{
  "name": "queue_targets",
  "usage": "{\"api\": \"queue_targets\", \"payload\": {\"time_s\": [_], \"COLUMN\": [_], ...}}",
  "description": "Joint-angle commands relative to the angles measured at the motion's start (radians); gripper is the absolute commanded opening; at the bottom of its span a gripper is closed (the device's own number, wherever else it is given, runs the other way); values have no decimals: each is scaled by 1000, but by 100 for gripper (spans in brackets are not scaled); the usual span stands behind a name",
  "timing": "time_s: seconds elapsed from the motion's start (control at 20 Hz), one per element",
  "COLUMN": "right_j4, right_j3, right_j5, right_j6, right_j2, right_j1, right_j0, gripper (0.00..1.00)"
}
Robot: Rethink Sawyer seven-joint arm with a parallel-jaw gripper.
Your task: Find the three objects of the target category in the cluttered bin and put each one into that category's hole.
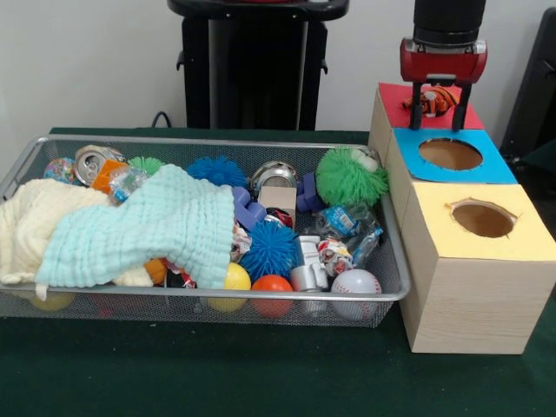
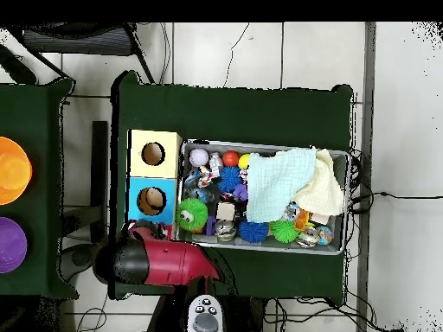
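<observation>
The orange striped toy lies on the red box top, between the two open fingers of the pincer. The red hole is hidden under it. The bin sits beside the boxes on the green worktop.

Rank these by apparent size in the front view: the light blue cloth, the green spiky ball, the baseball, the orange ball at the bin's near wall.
1. light blue cloth, by far
2. green spiky ball, though it lies farther back
3. baseball and orange ball: too alike to rank
</observation>
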Motion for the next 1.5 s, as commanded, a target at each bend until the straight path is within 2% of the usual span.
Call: {"api": "queue_targets", "payload": {"time_s": [0.05, 0.2, 0.4, 0.55, 0.7, 0.8, 1.0, 1.25, 1.3, 1.5], "right_j4": [21, 33, 39, 35, 15, 6, 3, 41, 45, 66], "right_j3": [-100, -116, -135, -123, -116, -115, -96, -51, -40, -1], "right_j5": [216, 293, 301, 362, 471, 500, 464, 347, 308, 181], "right_j6": [185, 232, 230, 241, 249, 241, 217, 184, 180, 186], "right_j2": [-16, -65, -74, -92, -131, -143, -137, -90, -78, -45], "right_j1": [115, 111, 111, 59, -46, -73, -62, -60, -65, -82], "right_j0": [55, 87, 79, 97, 121, 127, 128, 87, 79, 58], "gripper": [100, 100, 100, 100, 100, 100, 100, 100, 0, 0]}}
